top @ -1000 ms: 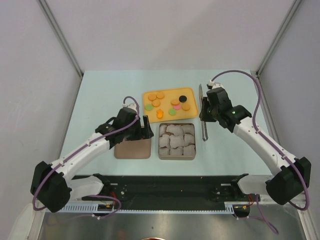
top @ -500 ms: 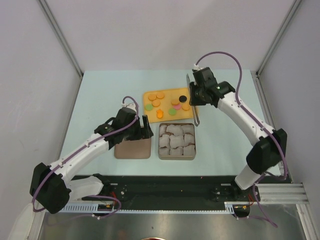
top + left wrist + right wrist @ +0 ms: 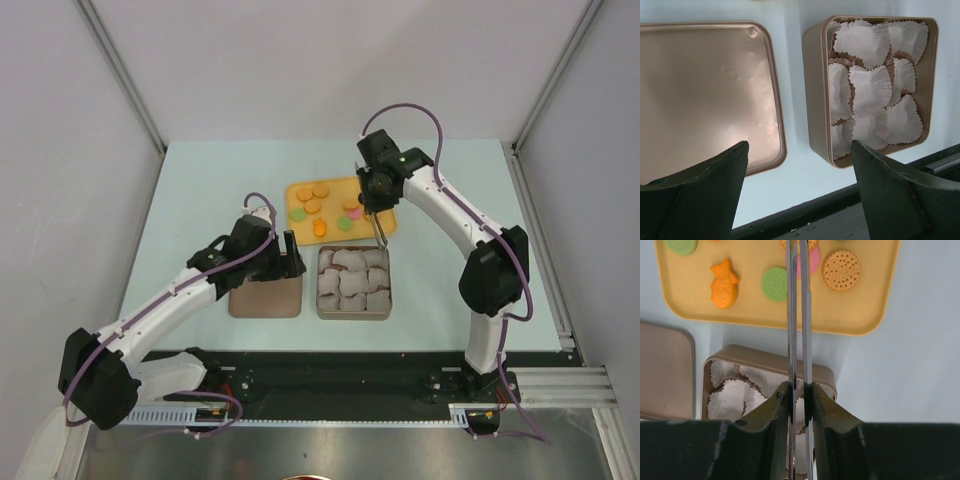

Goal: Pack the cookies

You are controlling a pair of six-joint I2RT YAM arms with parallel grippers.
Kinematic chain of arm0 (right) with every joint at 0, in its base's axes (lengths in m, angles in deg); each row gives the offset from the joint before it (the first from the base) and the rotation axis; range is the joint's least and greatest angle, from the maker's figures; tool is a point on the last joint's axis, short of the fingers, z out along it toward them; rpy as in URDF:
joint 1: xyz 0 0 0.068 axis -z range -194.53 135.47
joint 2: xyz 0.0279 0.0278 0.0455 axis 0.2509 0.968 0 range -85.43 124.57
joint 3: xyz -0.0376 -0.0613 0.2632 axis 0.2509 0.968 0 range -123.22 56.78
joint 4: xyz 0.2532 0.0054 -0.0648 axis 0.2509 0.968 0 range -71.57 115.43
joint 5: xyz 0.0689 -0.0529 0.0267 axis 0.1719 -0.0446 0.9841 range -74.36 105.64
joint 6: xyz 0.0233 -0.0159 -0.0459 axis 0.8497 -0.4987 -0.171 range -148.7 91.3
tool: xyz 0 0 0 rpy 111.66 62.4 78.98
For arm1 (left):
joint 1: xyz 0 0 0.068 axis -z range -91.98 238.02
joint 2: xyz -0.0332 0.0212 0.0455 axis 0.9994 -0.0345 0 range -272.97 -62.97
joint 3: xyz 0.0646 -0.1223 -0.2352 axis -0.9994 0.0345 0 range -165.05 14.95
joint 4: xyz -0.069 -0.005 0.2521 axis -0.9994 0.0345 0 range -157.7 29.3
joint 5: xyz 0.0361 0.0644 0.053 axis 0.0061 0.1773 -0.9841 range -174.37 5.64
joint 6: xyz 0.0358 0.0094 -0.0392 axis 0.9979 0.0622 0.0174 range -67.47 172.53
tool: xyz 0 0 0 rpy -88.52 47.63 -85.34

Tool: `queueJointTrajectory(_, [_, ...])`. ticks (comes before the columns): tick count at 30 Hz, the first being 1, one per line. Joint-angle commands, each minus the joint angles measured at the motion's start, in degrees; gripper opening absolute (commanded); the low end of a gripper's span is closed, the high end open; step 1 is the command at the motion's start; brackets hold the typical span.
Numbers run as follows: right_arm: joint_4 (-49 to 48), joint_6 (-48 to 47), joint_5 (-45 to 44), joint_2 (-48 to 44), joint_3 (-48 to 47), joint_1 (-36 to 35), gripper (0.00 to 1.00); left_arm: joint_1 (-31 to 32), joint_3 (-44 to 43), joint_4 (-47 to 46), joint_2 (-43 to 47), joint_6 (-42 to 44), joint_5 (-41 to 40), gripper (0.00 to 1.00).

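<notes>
Just beyond the tin (image 3: 812,90) lies the yellow tray (image 3: 860,322), and every one of the cookies (image 3: 775,284) I can see is on it. There is an orange fish shape (image 3: 724,284), a dotted round one (image 3: 841,270), green ones and a pink one (image 3: 814,262). The paper cups (image 3: 870,90) inside the tin all look empty. I judge that nothing is packed yet and the whole batch is left to carry over.

My right gripper (image 3: 799,390) is clamped on a pair of metal tongs (image 3: 799,315). Their two blades run almost together from near the tin's far right corner out over the tray. They meet the top edge of my wrist view, so I cannot see in it where they end there.

My left gripper (image 3: 799,150) hangs spread wide, holding nothing, above the strip of table between the tin and its lid (image 3: 705,90). The lid lies flat just to the left of the tin.

The cups crowd and overlap inside the tin, some of them tilted, so I expect a dropped cookie could land on an edge. My own right arm hides the tray corner farthest from the tin's lid side in the top view.
</notes>
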Motion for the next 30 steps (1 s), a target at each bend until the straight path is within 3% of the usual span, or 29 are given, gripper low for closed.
queueJointTrajectory(1, [0.94,-1.29,-0.15,-0.66,-2.72,-0.7,0.22,0.45,0.79,-0.62,0.99,0.64,-0.51,0.88])
queueJointTrajectory(10, [0.85,-1.2,-0.86,-0.58,-0.88,-0.79,0.35,0.36,1.14,-0.71,1.25,0.55,-0.51,0.88])
queueJointTrajectory(30, [1.29,-1.99,1.08,0.48,1.76,-0.44,0.41,0.36,1.76,-1.24,0.99,0.2,-0.51,0.88])
